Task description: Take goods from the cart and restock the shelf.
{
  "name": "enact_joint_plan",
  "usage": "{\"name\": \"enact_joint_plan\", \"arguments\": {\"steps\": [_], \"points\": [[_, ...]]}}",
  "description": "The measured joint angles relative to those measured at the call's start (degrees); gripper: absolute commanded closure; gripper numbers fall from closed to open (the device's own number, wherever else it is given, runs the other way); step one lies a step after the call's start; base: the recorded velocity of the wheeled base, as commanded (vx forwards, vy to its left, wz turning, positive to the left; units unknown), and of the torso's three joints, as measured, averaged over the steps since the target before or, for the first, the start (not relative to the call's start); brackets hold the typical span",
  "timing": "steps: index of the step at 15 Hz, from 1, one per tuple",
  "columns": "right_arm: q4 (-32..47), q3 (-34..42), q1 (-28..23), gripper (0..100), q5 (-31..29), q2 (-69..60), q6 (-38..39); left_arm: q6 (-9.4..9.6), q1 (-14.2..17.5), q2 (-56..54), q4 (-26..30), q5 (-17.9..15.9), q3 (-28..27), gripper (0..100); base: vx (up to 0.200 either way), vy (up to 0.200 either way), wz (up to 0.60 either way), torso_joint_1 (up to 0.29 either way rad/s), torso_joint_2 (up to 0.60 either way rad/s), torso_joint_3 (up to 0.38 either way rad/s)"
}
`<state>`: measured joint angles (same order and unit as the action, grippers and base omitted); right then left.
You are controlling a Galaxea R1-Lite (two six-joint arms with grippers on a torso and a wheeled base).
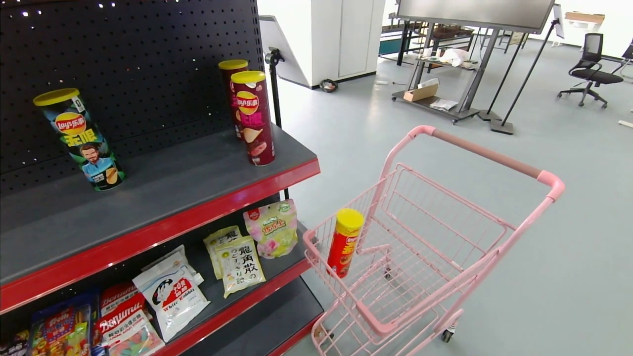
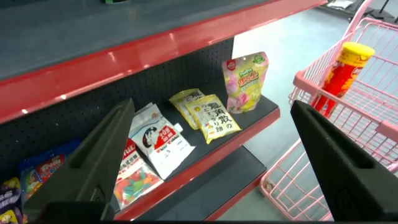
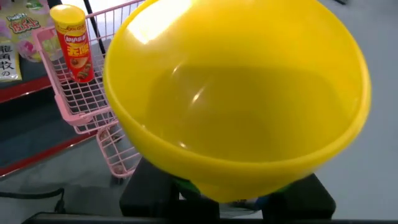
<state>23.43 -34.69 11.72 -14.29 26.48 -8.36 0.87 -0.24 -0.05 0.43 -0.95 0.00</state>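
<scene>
The grey top shelf on the left has free space between its standing cans. The left tool gapes wide, empty. A red can stands in the pink cart. The right tool clamps a yellow-lidded can; best set upright, back from the edge.

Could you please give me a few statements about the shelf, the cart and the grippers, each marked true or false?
1. The pink cart holds one red can with a yellow lid. True.
2. Three chip cans stand on the top shelf. True.
3. The left gripper is shut on a bag. False: it is open and empty.
4. The lower shelf holds bottles. False: it holds snack bags.
5. The right gripper holds a yellow-lidded can. True.
</scene>
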Motion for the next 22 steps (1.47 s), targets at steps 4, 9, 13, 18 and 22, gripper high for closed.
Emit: {"name": "enact_joint_plan", "arguments": {"steps": [4, 9, 13, 18, 22], "points": [[0.0, 0.22, 0.02, 100, 0.01, 1.0, 0.05, 0.0, 0.0, 0.0, 0.01, -0.02, 0.0, 0, 0.0, 0.0, 0.0, 0.165, -0.39, -0.229], [-0.04, 1.34, 0.02, 100, 0.04, 1.17, 0.05, 0.02, 0.02, 0.0, 0.01, -0.02, 0.0, 0, 0.0, 0.0, 0.0, 0.157, -0.37, -0.21], [-1.89, 2.67, 0.05, 100, 0.01, 1.19, 0.02, 0.02, 0.0, 0.0, 0.0, -0.02, 0.0, 0, 0.0, 0.0, 0.0, 0.159, -0.35, -0.2], [-2.9, 4.33, -0.01, 100, -0.13, 1.16, -0.01, 0.06, -0.02, 0.0, 0.01, -0.02, 0.0, 0, 0.0, 0.0, 0.36, 0.029, -0.06, -0.027], [-3.01, 5.1, 0.0, 100, -0.02, 0.44, -0.33, 0.11, 0.0, 0.0, 0.0, -0.02, 0.0, 0, 0.0, 0.0, 0.6, 0.007, 0.0, -0.004]]}}
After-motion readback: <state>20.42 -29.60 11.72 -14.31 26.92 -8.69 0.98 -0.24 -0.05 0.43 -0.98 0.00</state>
